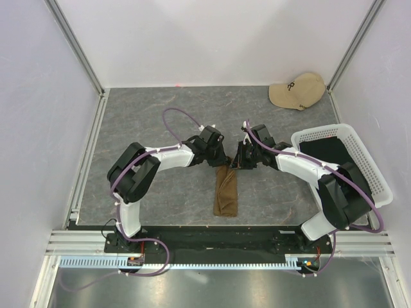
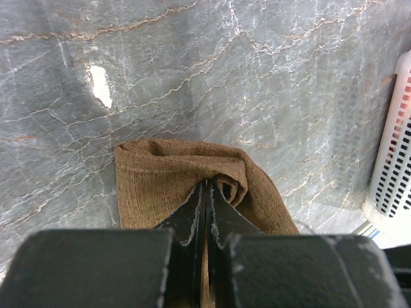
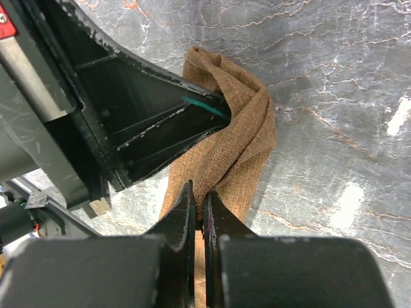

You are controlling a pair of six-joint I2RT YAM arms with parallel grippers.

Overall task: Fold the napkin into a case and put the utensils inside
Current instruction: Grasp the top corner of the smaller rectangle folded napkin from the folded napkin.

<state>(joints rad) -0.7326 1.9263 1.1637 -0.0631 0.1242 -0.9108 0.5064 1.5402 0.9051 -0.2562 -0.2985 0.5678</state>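
1. The napkin (image 1: 226, 192) is an olive-brown cloth. It lies as a narrow folded strip at the centre of the top view, long axis running up-down the frame, on the grey marbled table (image 1: 148, 109). Its upper end is bunched between the two claws.
2. Left gripper (image 2: 205, 187): fingers pressed together, pinching a raised fold at the strip's end. Right gripper (image 3: 199, 196): fingers likewise pressed together on the cloth, just beside the other claw's hold.
3. Handling (judgement):
   - The cloth looks light, limp and matte-woven, with no stiffness of its own, so it should sag and wrinkle wherever it is unsupported.
   - It is unlikely to slip against the pads, and it is not fragile.
   - The layers may slide over one another, and a fold could open if only the top layer is taken.
   - Best hold (judgement): at an edge or corner, through all layers, with the claws set apart across the width so the end lies flat.
4. Top view only:
   - It shows the full strip length.
   - The white mesh basket (image 1: 379, 192) sits at right with black fabric (image 1: 327, 154) inside.
   - The beige cap (image 1: 297, 90) is at upper right.
   - The wrists cover the grip points themselves.
5. Left wrist view only: cloth curls in around the fingertips, with a flat hem at the left of the cloth.
6. Right wrist view only: both holds show in one frame. The left claw enters from upper left, and the cloth is twisted between the two.
7. Utensils: none visible in any view.
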